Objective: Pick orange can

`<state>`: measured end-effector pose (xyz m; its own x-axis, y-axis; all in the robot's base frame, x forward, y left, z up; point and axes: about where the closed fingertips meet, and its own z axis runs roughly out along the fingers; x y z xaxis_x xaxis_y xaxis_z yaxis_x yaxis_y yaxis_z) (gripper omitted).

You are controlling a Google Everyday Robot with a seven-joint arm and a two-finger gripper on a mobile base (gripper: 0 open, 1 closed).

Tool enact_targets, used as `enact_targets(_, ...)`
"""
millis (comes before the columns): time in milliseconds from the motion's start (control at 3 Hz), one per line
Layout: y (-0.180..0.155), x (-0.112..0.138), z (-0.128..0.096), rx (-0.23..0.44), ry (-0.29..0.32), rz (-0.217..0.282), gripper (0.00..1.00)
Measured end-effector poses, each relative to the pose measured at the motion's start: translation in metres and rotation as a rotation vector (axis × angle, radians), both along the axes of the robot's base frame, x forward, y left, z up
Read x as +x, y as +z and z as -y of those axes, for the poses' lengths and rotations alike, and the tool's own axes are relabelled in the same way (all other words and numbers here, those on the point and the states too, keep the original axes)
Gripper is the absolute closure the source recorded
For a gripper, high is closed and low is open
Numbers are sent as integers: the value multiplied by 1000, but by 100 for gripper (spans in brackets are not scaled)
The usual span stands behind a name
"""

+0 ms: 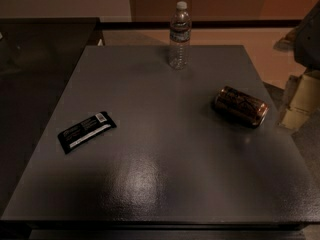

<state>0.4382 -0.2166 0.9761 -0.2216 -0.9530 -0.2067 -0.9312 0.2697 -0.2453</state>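
Camera view: a dark grey, square, slightly glossy table top (150,184) is seen from above and in front, in dim warm light. The small shiny copper-orange metal drink can with dark brown markings (241,106) is found on the right half of the table, lying on its side, its long axis running from upper left to lower right, with nothing touching it. A clear plastic water bottle with a white cap (179,36) is stood upright near the far edge, well apart from the can. A flat black snack bar wrapper with white print (86,131) is laid on the left half, also well apart.

The gripper (311,36) is taken to be the pale cream shape cut off by the right edge of the view, by the table's right edge and just right of the can. It is spread fully open, and nothing is seen to be held or touched by it.

The step in hand is judged to be the very start of the approach (no grasp has been made). For the next move, the gripper would have to be brought over the can and lined up across its narrow rounded body, since a can lying on its side may be expected to roll if nudged
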Motion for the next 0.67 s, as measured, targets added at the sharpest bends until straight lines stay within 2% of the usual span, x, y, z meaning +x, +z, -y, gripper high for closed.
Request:
enact_targets(333, -3, 5, -5, 3, -10, 1, 0)
enact_targets(667, -12, 15, -7, 11, -49, -5, 0)
